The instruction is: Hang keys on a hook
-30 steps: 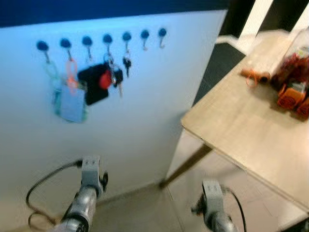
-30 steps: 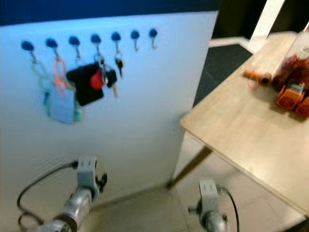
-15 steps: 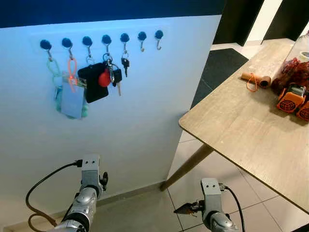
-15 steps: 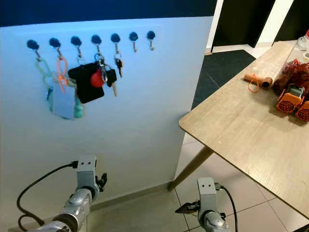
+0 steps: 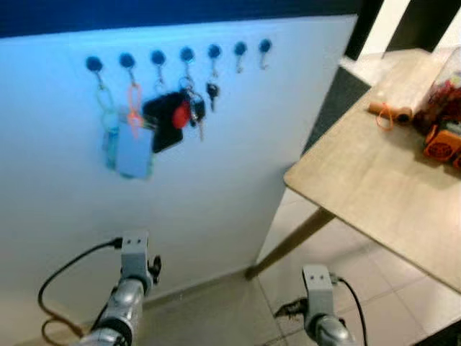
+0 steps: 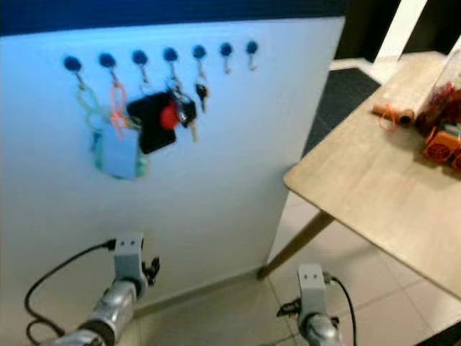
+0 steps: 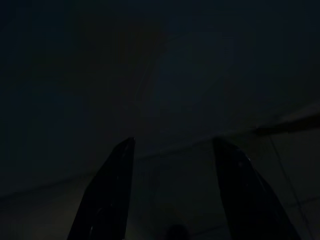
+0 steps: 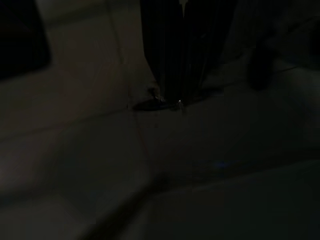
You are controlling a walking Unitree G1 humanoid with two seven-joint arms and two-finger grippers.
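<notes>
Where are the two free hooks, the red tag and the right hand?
Free hooks (image 5: 252,56): left eye view, between the two rightmost hooks.
Red tag (image 5: 180,114): left eye view, its middle.
Right hand (image 8: 184,55): right wrist view, between its fingers.

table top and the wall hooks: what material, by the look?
Light rectangular table top: pale wood or wood-look laminate with a matte finish; faint grain shows. Row of small wall hooks: blue round caps, thin pale hook wire below, probably metal; blur leaves it open.
</notes>
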